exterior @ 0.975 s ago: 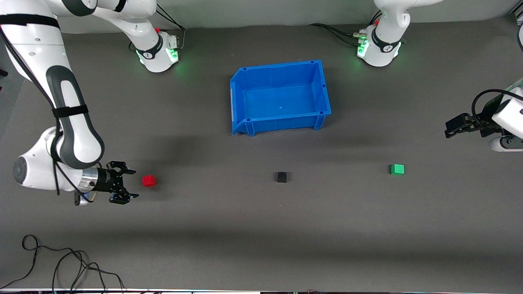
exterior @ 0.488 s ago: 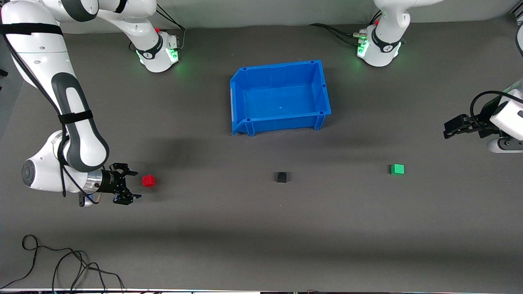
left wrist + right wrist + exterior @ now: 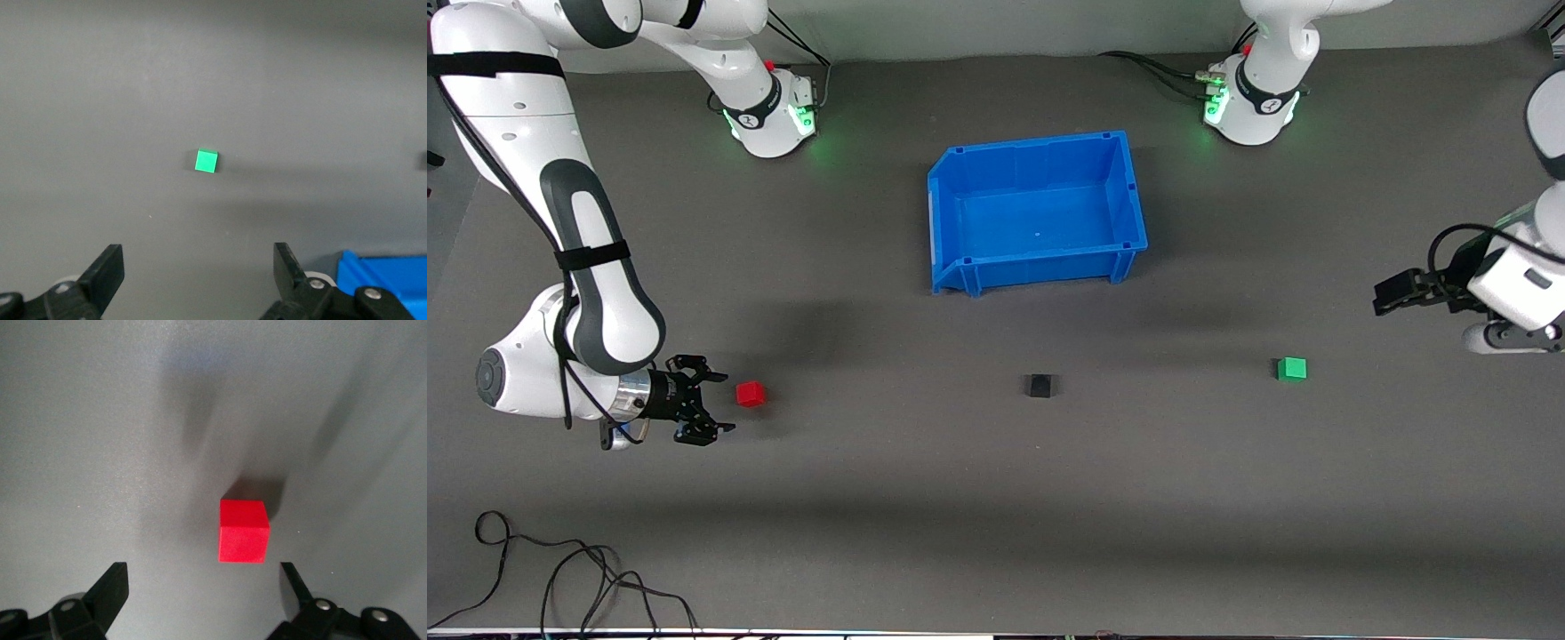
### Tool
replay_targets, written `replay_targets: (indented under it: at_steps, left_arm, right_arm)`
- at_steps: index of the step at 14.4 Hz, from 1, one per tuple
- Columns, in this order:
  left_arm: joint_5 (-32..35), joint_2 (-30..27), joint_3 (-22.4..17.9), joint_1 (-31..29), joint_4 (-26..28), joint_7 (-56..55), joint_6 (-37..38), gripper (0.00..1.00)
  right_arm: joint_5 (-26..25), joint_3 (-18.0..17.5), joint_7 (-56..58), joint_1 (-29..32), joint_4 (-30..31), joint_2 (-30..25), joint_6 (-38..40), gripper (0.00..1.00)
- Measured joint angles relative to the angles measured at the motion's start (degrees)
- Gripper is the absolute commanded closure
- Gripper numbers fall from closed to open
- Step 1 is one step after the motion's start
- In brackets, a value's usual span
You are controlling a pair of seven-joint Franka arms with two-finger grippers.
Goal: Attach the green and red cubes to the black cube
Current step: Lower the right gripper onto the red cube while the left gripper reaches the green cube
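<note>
The red cube (image 3: 751,394) lies on the grey table toward the right arm's end. My right gripper (image 3: 720,402) is low beside it, open and empty, a short gap from it; in the right wrist view the red cube (image 3: 244,531) sits just ahead of the open right gripper (image 3: 203,583). The black cube (image 3: 1040,385) lies mid-table. The green cube (image 3: 1291,368) lies toward the left arm's end. My left gripper (image 3: 1380,298) is open and empty over bare table near the green cube, which shows in the left wrist view (image 3: 206,161) ahead of the gripper (image 3: 198,267).
A blue bin (image 3: 1040,267) stands empty, farther from the front camera than the black cube; its corner shows in the left wrist view (image 3: 380,273). Loose black cables (image 3: 560,578) lie at the table's near edge toward the right arm's end.
My left gripper has moved closer to the green cube. My right gripper crept slightly toward the red cube, then held still. The cubes have not moved.
</note>
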State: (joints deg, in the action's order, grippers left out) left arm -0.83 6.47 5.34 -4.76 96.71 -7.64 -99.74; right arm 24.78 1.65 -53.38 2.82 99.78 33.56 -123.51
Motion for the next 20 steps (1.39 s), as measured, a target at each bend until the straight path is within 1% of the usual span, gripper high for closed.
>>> replay_targets:
  at_steps: [2, 4, 7, 10, 13, 16, 18, 20]
  left_arm:
    - [0.00, 1.93, -0.01, 0.02, 0.13, -7.88, -0.52, 0.00]
    - [0.00, 4.24, -0.01, 0.12, 0.50, -12.78, -2.43, 0.00]
    - [0.00, 7.26, -0.07, 0.10, 2.83, -22.67, -8.35, 0.01]
    - [-0.01, 9.37, -0.13, 0.10, 6.46, -35.65, -13.06, 0.03]
    - [-0.04, 12.81, -0.19, 0.06, 7.81, -51.21, -15.34, 0.03]
    - [-0.04, 16.31, -0.54, -0.49, 10.34, -65.95, -23.02, 0.03]
    - [-0.07, 17.59, -0.65, -1.36, 13.61, -70.04, -29.28, 0.03]
    - [-0.31, 18.28, -0.67, -2.22, 17.25, -71.03, -34.53, 0.04]
  right_arm:
    - [0.00, 0.00, 0.53, 0.00, 0.14, 0.17, -0.03, 0.00]
    - [0.00, 0.00, 0.80, 0.00, 0.38, 0.31, -0.12, 0.00]
    - [0.00, 0.00, 0.89, 0.00, 0.63, 0.33, -0.17, 0.00]
    - [0.00, -0.01, 0.92, 0.00, 0.75, 0.42, -0.33, 0.00]
    - [0.00, -0.05, 0.98, -0.02, 1.15, 0.83, -1.12, 0.00]
    - [0.03, -0.13, 1.10, -0.04, 1.90, 1.25, -2.58, 0.00]
    - [1.13, -0.16, 2.56, -0.04, 2.33, 1.27, -2.69, 0.00]
    - [2.56, -0.16, 4.46, -0.04, 2.71, 1.37, -2.69, 0.00]
